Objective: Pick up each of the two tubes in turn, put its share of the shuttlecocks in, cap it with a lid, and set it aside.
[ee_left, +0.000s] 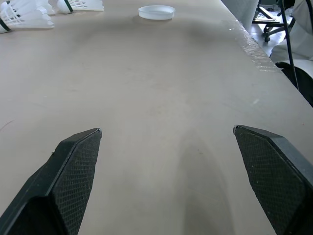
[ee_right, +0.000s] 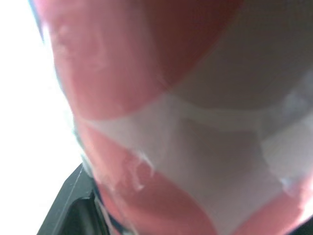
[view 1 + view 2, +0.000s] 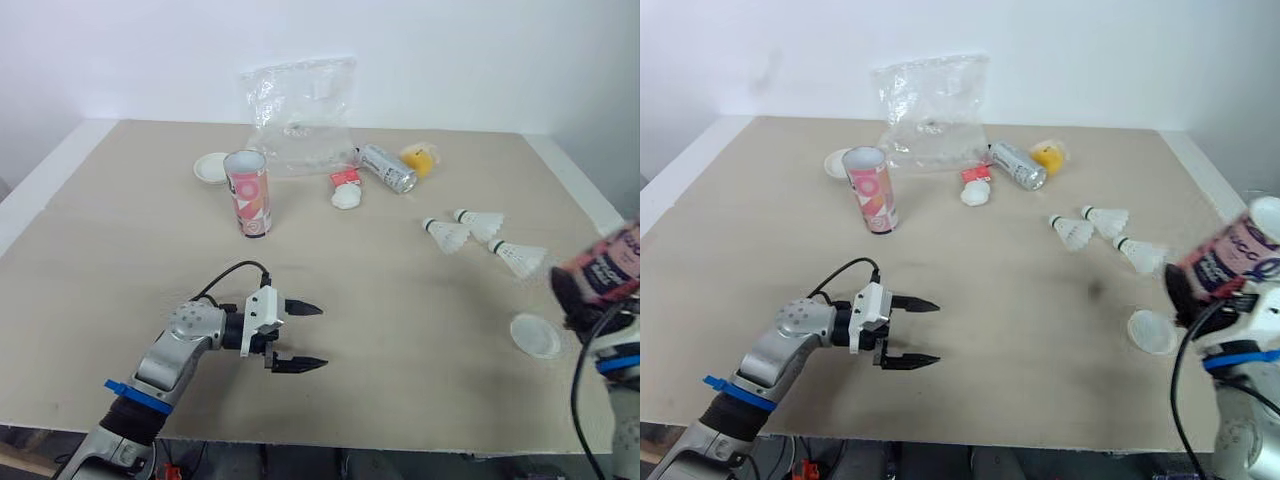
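You've got wide open tabletop (image 3: 400,300) ahead of your left gripper (image 3: 322,336); the upright tube (image 3: 247,192) blocks the far left; three shuttlecocks (image 3: 447,235) and a lid (image 3: 536,335) crowd the right side.

The upright tube (image 3: 247,192) stands open-mouthed on the worktop, left of centre and toward the far edge, patterned in pink, red and white. The tilted tube (image 3: 1228,258), pink with dark lettering, hangs at the right edge, clamped in the right claw (image 3: 1185,300), its upper end leaning right. Three white shuttlecocks lie on their sides near the right edge, corks pointing left: the left shuttlecock (image 3: 447,234), the far shuttlecock (image 3: 480,222) and the near shuttlecock (image 3: 520,258). The far lid (image 3: 211,167), round and white, lies just beyond the upright tube. The near lid (image 3: 536,335) lies flat by the right edge.
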